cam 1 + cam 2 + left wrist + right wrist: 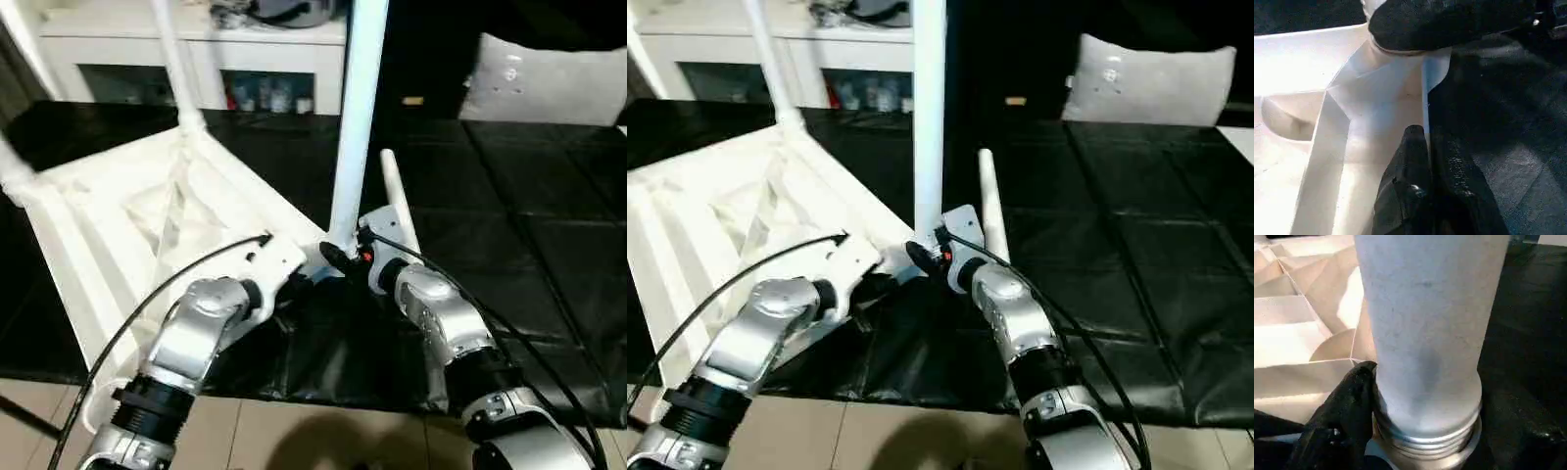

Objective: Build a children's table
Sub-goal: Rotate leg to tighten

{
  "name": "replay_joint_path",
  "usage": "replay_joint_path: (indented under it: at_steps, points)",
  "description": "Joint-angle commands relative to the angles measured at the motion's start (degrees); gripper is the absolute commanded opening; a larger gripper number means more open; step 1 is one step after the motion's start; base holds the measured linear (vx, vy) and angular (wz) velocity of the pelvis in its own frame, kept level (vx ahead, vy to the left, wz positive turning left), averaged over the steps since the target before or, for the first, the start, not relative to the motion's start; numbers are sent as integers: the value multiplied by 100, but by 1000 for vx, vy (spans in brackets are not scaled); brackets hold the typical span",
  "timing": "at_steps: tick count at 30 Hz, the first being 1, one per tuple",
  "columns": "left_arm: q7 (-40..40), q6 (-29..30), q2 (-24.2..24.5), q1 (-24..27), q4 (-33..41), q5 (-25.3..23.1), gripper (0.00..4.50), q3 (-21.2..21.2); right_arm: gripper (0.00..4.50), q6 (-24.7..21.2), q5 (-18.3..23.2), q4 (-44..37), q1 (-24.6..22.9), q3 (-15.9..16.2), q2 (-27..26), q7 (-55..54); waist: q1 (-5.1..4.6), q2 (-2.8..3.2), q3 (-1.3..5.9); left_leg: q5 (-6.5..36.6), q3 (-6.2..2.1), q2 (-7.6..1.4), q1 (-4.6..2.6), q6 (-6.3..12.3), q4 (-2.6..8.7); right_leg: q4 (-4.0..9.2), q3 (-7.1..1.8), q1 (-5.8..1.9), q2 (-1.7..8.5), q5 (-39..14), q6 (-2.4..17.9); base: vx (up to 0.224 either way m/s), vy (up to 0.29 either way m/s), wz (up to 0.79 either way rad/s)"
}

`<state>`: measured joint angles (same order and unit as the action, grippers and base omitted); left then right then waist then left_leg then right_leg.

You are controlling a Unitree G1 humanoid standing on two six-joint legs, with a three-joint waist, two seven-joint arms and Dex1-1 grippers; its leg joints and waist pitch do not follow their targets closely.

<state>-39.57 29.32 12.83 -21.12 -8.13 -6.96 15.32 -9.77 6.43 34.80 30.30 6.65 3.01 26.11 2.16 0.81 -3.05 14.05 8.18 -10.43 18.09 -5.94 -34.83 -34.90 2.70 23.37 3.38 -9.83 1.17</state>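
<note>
Right pincer [343, 257] around upright white leg [355, 117]

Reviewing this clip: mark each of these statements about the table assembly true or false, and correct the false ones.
1. The table top lies with its ribbed underside facing up. True.
2. The right pincer is around the base of an upright leg at the near corner. True.
3. The left pincer is wide open. False: its fingers are shut, at the top's edge rib.
4. All four legs stand in their sockets. False: one loose leg lies on the black mat beside the top.
5. The work rests on a bare wooden floor. False: it sits on the black mat.
</note>
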Motion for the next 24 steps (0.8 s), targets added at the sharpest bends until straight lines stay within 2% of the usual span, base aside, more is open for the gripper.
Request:
replay_joint_path:
  at_steps: [1, 2, 3, 4, 5, 8, 9, 10, 12, 15, 16, 18, 19, 23, 24]
  points:
    - [-136, -194, -111, -121, 178, 74, 0, 554, 347, -120, 83, 25, -162, 216, -258, 315, 49, 23, 285, 1204, -24, -134, 132, 271, 500, 591, -217, -247, 386, -2877, 639, 0, 0, 0]
    - [-132, -190, -61, -119, 169, 54, 0, 530, 352, -90, 83, -46, -193, 196, -217, 373, 57, 23, 296, 1116, -18, -142, 146, 272, 499, 555, -227, -261, 385, -2594, 753, 0, 0, 0]
    - [-141, -210, -3, -123, 140, 40, 0, 499, 362, -55, 84, -131, -228, 192, -156, 443, 69, 70, 299, 1079, -25, -149, 148, 259, 505, 532, -230, -267, 386, -2439, 819, 0, 0, 0]
    - [-169, -264, 62, -123, 92, -23, 0, 458, 387, 2, 99, -190, -249, 189, -73, 544, 73, 74, 319, 935, -16, -155, 158, 256, 493, 489, -231, -288, 373, -1892, 1021, 0, 0, 0]
    - [-229, -358, 163, -134, 11, -76, 0, 416, 387, 75, 138, -301, -290, 177, 57, 709, 73, 74, 319, 935, -16, -155, 158, 256, 493, 489, -231, -288, 373, -1892, 1021, 0, 0, 0]
    - [-391, -552, 382, -166, -143, -122, 0, 341, 415, 206, 215, -565, -362, 167, 392, 1115, 128, 91, 364, 568, 9, -151, 168, 374, 446, 393, -238, -337, 366, -963, 1318, 0, 0, 0]
    - [-545, -727, 538, -180, -252, -109, 0, 338, 425, 257, 244, -792, -396, 202, 674, 1466, 141, 87, 372, 481, 12, -144, 173, 404, 436, 380, -237, -342, 362, -805, 1369, 0, 0, 0]
    - [-673, -862, 659, -189, -324, -82, 0, 359, 433, 285, 263, -954, -415, 213, 872, 1727, 169, 78, 404, 239, 15, -130, 196, 497, 399, 328, -234, -370, 358, -372, 1459, 0, 0, 0]
    - [-740, -932, 724, -192, -362, -63, 0, 375, 446, 302, 269, -1033, -424, 215, 969, 1859, 174, 88, 394, 186, 22, -136, 214, 562, 395, 316, -229, -362, 360, -238, 1511, 0, 0, 0]
    - [-1125, -1239, 996, -196, -461, -4, 0, 474, 446, 354, 270, -1259, -416, 234, 1363, 2390, 174, 90, 359, 508, 25, -150, 198, 525, 421, 384, -210, -351, 374, -796, 1465, 0, 0, 0]
    - [-1444, -1586, 1167, -194, -537, 41, 0, 549, 446, 436, 265, -1390, -419, 315, 1648, 2812, 168, 91, 359, 531, 24, -166, 199, 483, 430, 376, -220, -357, 378, -850, 1445, 0, 0, 0]
    - [-1641, -1769, 1272, -192, -569, 60, 0, 604, 446, 471, 277, -1442, -421, 371, 1800, 3071, 173, 64, 357, 588, 24, -166, 195, 498, 432, 381, -224, -360, 377, -897, 1427, 0, 0, 0]
    - [-1808, -1932, 1360, -195, -596, 73, 0, 660, 446, 499, 286, -1458, -415, 426, 1907, 3251, 179, 77, 359, 534, 28, -168, 190, 513, 424, 369, -225, -350, 375, -817, 1455, 0, 0, 0]
    - [-2339, -2338, 1620, -190, -594, 137, 0, 826, 446, 563, 268, -1376, -368, 521, 2027, 3539, 189, 82, 358, 532, 36, -176, 187, 489, 426, 379, -213, -343, 389, -898, 1484, 0, 0, 0]
    - [-2523, -2468, 1700, -198, -600, 171, 0, 863, 430, 590, 234, -1277, -330, 562, 2037, 3603, 191, 85, 359, 544, 39, -179, 185, 476, 429, 374, -214, -346, 394, -914, 1486, 0, 0, 0]
